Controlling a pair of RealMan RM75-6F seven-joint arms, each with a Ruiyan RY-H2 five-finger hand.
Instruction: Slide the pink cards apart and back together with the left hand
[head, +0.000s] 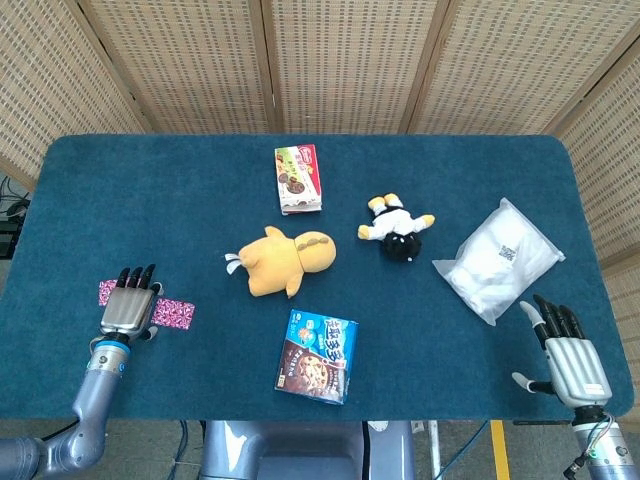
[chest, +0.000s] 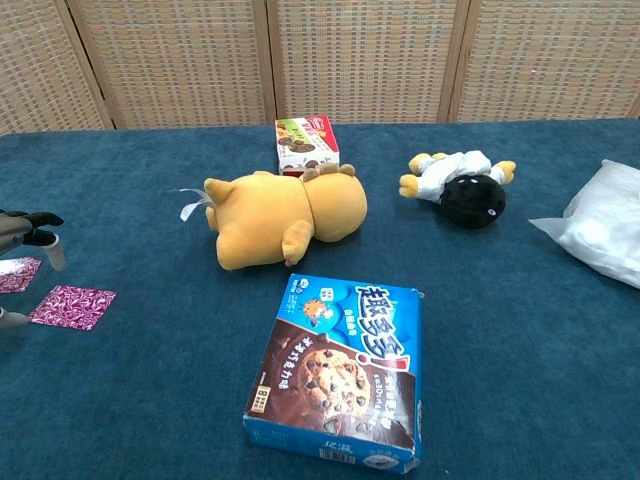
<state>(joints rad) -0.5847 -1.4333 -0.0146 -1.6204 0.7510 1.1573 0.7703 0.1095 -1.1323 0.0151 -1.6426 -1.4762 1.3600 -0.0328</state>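
The left hand, fingers spread and holding nothing, lies flat between two pink cards, partly covering both.

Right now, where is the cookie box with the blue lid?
In the head view the blue cookie box lies near the table's front edge, just in front of the yellow plush toy and well to the right of the pink cards.

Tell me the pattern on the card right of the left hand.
Pink-magenta with a white swirly pattern, the card shows best in the chest view.
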